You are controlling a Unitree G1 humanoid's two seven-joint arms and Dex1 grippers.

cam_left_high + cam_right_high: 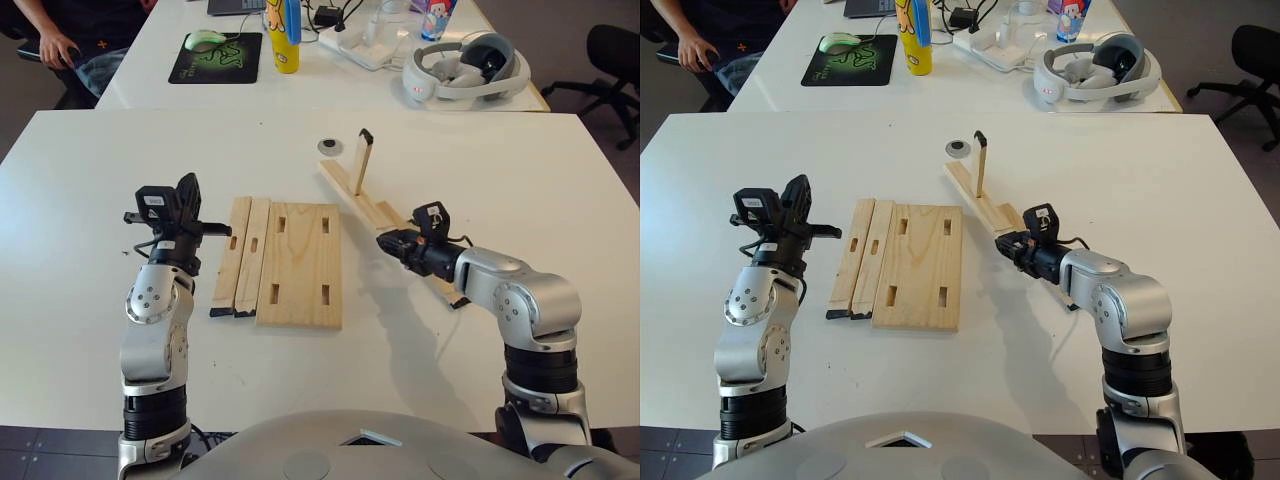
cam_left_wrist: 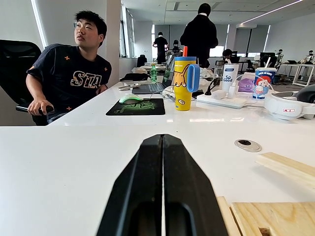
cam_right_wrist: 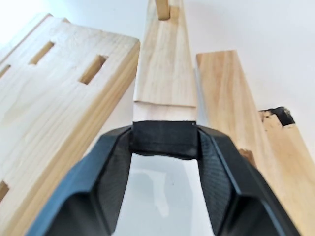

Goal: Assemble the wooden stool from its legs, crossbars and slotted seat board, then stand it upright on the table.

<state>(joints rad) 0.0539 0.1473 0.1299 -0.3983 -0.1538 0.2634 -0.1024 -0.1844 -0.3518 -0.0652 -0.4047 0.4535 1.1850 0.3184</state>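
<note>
1. Stool seat board (image 1: 300,265) lies flat in the middle of the desk (image 1: 100,180) with its slots facing up. That pose makes sense, since the legs have to drop into those slots from above.
2. A pair of legs (image 1: 232,258) rests side by side right against the board's left edge. They look parked within the left arm's reach for their turn.
3. Over on the right, a leg (image 1: 368,203) runs diagonally across the desk with a crossbar (image 1: 361,160) standing upright out of it. It looks like that one joint is already seated.
4. The right gripper (image 3: 165,140) has its jaws clamped on the dark-capped near end of that leg, low at desk level. Gripping the end leaves the joint free and gives leverage to swing or lift the sub-assembly.
5. A second leg (image 3: 229,93) lies just beside the gripped one, clear of the jaws.
6. The left gripper (image 2: 162,145) hovers left of the parked pair, jaws pressed together on nothing and aimed away across the desk. That reads as standby, out of the right arm's path.
7. My call is that it's early days, with nothing in the board yet. The upright crossbar could tip or pull loose if the leg is swung hard.
</note>
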